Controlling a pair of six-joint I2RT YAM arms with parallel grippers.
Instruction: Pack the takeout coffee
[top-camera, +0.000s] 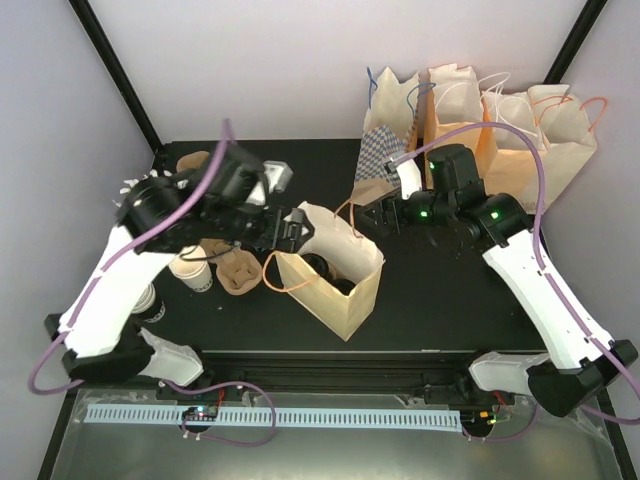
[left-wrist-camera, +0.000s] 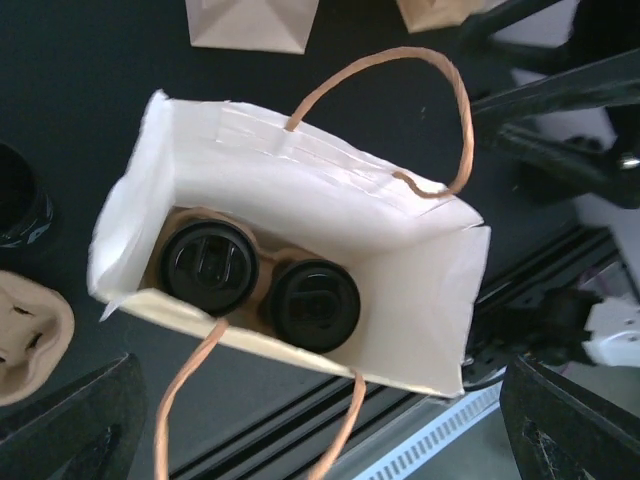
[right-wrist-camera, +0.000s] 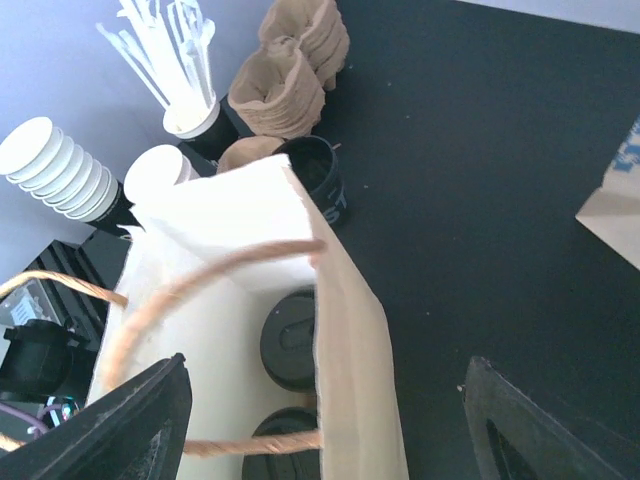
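Observation:
A cream paper bag (top-camera: 345, 295) with orange twine handles stands open at mid-table. Inside it, the takeout coffee shows as two cups with round black lids (left-wrist-camera: 210, 263) (left-wrist-camera: 313, 305) side by side in a brown carrier; the cups' sides are hidden. My left gripper (left-wrist-camera: 320, 430) hovers open over the bag's left end (top-camera: 292, 228), holding nothing. My right gripper (right-wrist-camera: 330, 430) is open at the bag's far side (top-camera: 373, 215). One of its fingers is over the bag's inside and the other outside, with the bag wall (right-wrist-camera: 350, 340) between them, not pinched.
Left of the bag stand a black cup with pale lettering (right-wrist-camera: 325, 185), a cream cup (top-camera: 190, 270), stacked brown carriers (right-wrist-camera: 295, 60), a cup of white stirrers (right-wrist-camera: 170, 60) and stacked white lids (right-wrist-camera: 55, 165). More paper bags (top-camera: 480, 120) stand at the back right.

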